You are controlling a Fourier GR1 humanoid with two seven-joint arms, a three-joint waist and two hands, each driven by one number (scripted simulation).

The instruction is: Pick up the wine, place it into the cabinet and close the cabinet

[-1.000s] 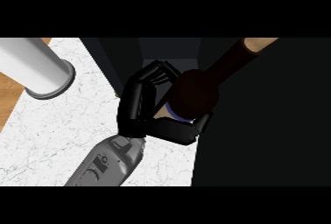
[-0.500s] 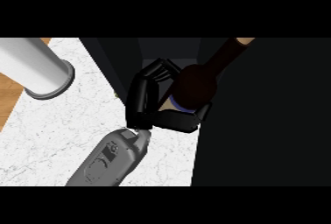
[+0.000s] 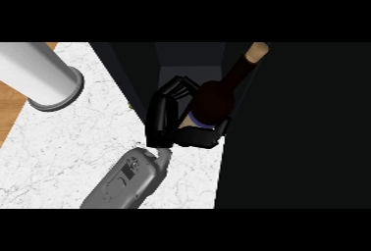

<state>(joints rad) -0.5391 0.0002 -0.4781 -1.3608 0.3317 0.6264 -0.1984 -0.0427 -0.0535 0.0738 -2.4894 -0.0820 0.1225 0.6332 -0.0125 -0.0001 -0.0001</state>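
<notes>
Right now we are grasping the wine bottle (image 3: 214, 100) in our left hand (image 3: 164, 122) at the middle of the frame. The black fingers (image 3: 174, 91) are curling round the left side of its dark body, and the thumb is wrapping across its lower end, where a pale bluish band is showing. The bottle is lying at a slant, its neck pointing to the upper right and its tan top (image 3: 257, 49) sitting near the top edge of the scene. It is lying at the mouth of the dark cabinet (image 3: 297, 127), which is filling the whole right half of the frame. How far inside it is reaching, we cannot tell, since the shadows are swallowing its outline. Our grey forearm (image 3: 127, 184) is coming in from the lower edge, left of centre, over the white marbled counter (image 3: 58, 157). A pale grey cylinder (image 3: 39, 73) is standing at the upper left, well apart from the hand, with a strip of wood (image 3: 13, 105) showing along the left edge beside it.
</notes>
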